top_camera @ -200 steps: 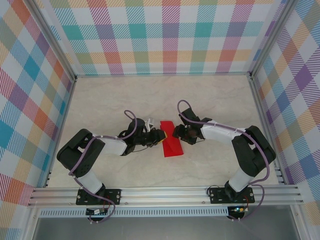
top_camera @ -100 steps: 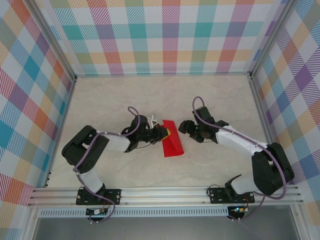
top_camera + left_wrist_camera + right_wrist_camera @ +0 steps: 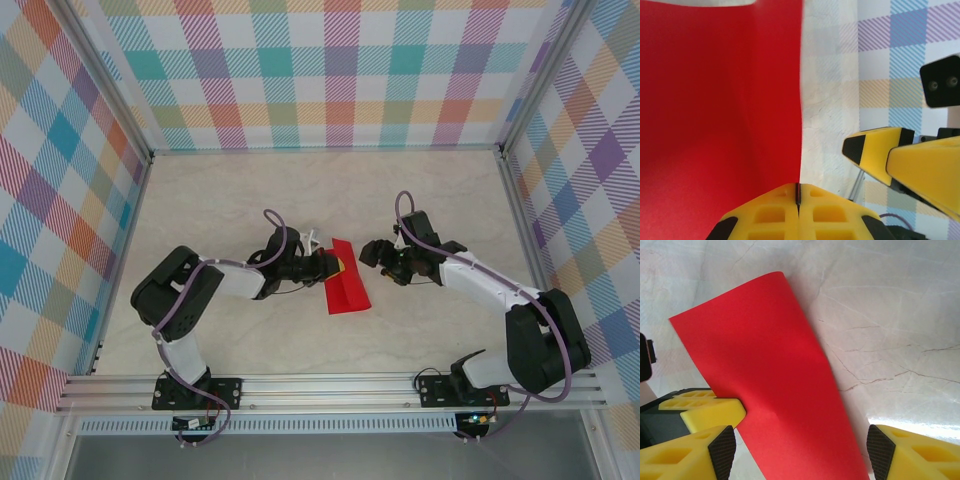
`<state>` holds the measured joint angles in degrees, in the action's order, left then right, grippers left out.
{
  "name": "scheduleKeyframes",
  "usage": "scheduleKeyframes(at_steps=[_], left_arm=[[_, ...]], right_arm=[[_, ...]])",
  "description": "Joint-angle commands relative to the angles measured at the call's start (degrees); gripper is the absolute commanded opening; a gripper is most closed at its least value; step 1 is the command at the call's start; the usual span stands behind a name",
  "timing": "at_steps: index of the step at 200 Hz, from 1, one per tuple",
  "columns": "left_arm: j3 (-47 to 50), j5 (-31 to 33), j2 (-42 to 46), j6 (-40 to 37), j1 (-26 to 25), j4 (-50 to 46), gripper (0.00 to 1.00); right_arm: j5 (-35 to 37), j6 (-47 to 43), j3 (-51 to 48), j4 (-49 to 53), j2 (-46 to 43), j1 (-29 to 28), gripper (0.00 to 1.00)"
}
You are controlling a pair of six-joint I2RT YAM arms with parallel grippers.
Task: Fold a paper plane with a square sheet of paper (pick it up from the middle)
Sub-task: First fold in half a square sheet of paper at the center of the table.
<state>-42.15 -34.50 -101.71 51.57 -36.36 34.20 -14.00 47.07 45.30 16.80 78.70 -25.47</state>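
The table carries the sheet at its middle: red, already doubled into a narrow strip, with the far end seemingly lifted a little off the surface. The left claw is closed on the strip's left edge near that far end, pads pinched tight on the paper. The right claw stands wide apart just beside the right edge, touching nothing. The risk, as I judge it, lies in that one-sided hold — thin paper pinched at an edge can swing, sag or tear if that claw pulls, and the layers may slip out of line and spoil the crease. If the right claw comes in low, a finger could catch the free edge and crumple it. Around stand plaid walls and a metal frame — both well apart from the work, and nothing lies between the open claw and the paper.
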Motion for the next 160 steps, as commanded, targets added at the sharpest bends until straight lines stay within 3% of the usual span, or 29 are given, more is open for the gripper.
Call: scheduleKeyframes(at_steps=[1,58,102,160], left_arm=[[-0.79,-0.87,5.14,-5.56,-0.60,-6.41,0.00],[-0.72,-0.22,11.11,-9.64,-0.64,-14.59,0.00],[-6.19,2.95,6.02,-11.93,-0.66,-24.29,0.00],[-11.07,8.48,0.40,-13.76,-0.64,-35.05,0.00]], right_arm=[[0.79,-1.37,-0.21,1.95,0.83,0.34,0.72],[0.49,-1.37,-0.24,2.01,1.46,0.29,0.72],[-3.22,-5.01,0.63,0.86,3.04,0.34,0.72],[-7.25,-11.14,5.40,1.92,12.23,-2.06,0.71]])
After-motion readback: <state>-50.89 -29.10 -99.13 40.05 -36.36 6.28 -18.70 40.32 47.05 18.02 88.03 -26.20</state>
